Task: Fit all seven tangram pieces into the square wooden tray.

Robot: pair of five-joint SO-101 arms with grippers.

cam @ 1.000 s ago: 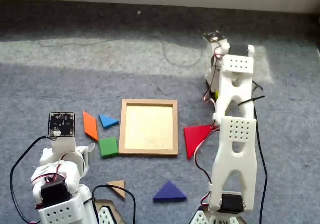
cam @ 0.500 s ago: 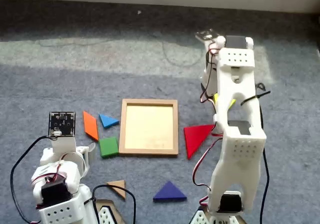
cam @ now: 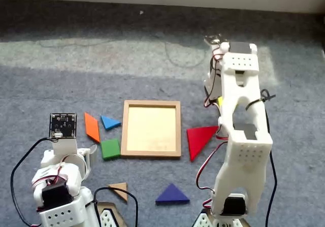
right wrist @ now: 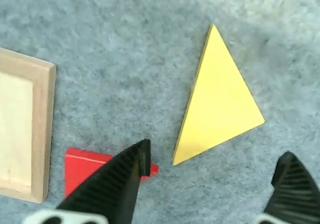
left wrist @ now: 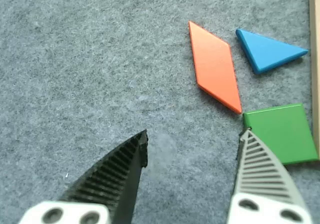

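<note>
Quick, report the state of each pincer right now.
Left pincer: open, holding nothing, over the carpet beside the green square.
Right pincer: open, holding nothing, above the yellow triangle.

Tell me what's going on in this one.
Two arms are at a tangram puzzle, and no piece is in the wooden tray yet. The right gripper hangs open over the yellow triangle, beside the red triangle. The left gripper is open above the carpet near the green square. Neither holds anything.
</note>
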